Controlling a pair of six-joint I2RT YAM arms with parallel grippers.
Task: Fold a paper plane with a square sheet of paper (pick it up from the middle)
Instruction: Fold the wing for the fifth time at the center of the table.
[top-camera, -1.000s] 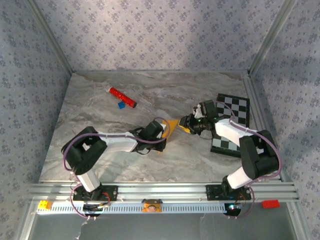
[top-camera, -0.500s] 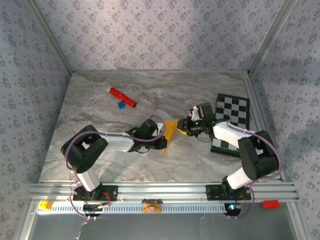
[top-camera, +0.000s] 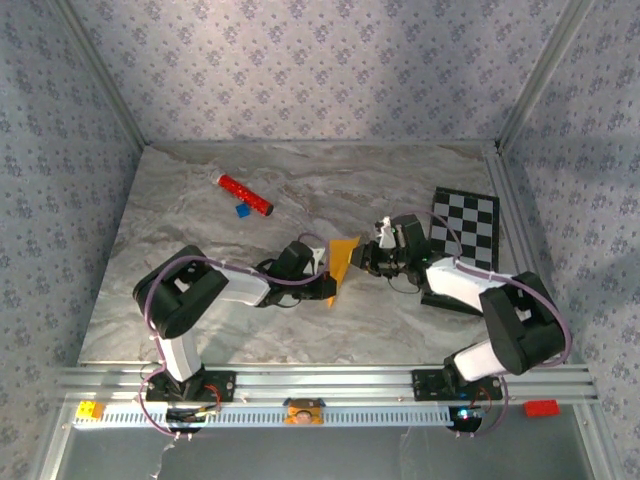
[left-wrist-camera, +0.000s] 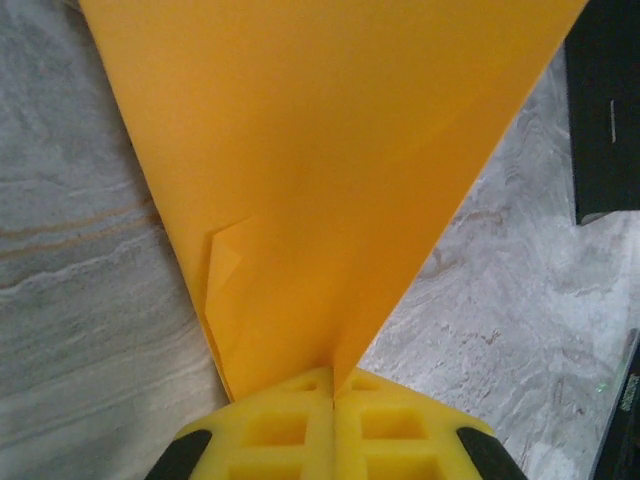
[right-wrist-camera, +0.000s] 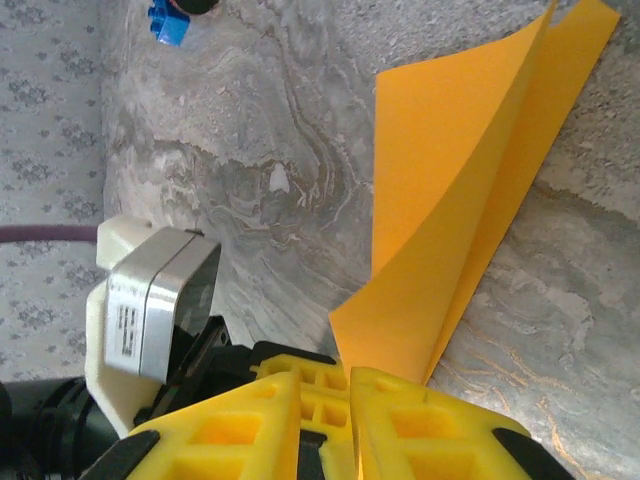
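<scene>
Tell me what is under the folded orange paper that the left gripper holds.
The grey marble table shows beneath the paper on both sides. The patch straight below the sheet is covered, so what lies there cannot be seen.

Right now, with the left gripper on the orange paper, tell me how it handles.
Probably floppy: the paper bows between its layers. Likely very light, since the left gripper alone holds it by its narrow end. Thin, so it may tear if tugged apart.

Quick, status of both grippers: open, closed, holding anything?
Left gripper: closed, pinching the folded orange sheet of paper at its narrow end.
Right gripper: partly open, not holding the sheet.
</scene>
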